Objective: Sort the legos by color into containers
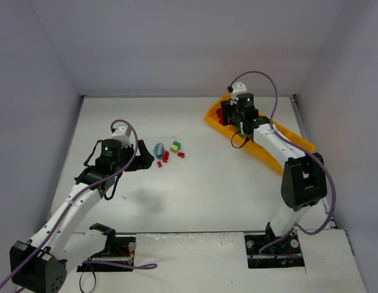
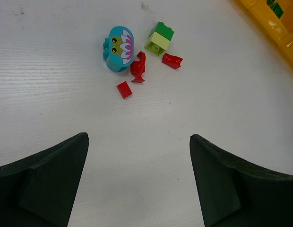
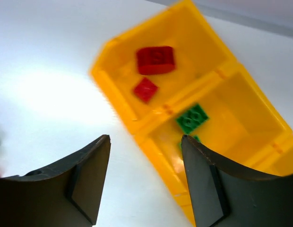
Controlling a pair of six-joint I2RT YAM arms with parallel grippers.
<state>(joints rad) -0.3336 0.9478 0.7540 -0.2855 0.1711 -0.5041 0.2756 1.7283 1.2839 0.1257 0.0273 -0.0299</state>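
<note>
Six loose legos (image 1: 166, 157) out on the white table (image 2: 66, 118), bunched just ahead of the left gripper (image 2: 139, 184). First, a teal-blue oval piece (image 2: 119, 48) with a printed face and pink-white petals, face up, long axis pointing roughly away from the gripper and leaning a touch left. Then a dark green brick (image 2: 161, 30) touching a pale yellow-green brick (image 2: 158, 41). Plus three reds: a longish red piece (image 2: 138, 67) right against the teal one, long axis also running away from the camera, a curved red piece (image 2: 171, 60) just beside the yellow-green brick, and a small flat red square (image 2: 124, 89) nearest the gripper, turned like a diamond. Left jaws spread wide, nothing between them. Over at the far right, the orange-yellow tray (image 1: 297, 140), long axis running diagonally from far-left to near-right in the top view. Right gripper (image 3: 145, 184) above its far end, jaws parted, pinching nothing. From the right wrist, a bit blurry: two red bricks (image 3: 156, 60) in the end compartment (image 3: 189, 52), dark green ones (image 3: 191, 118) in the next compartment (image 3: 241, 113).
</note>
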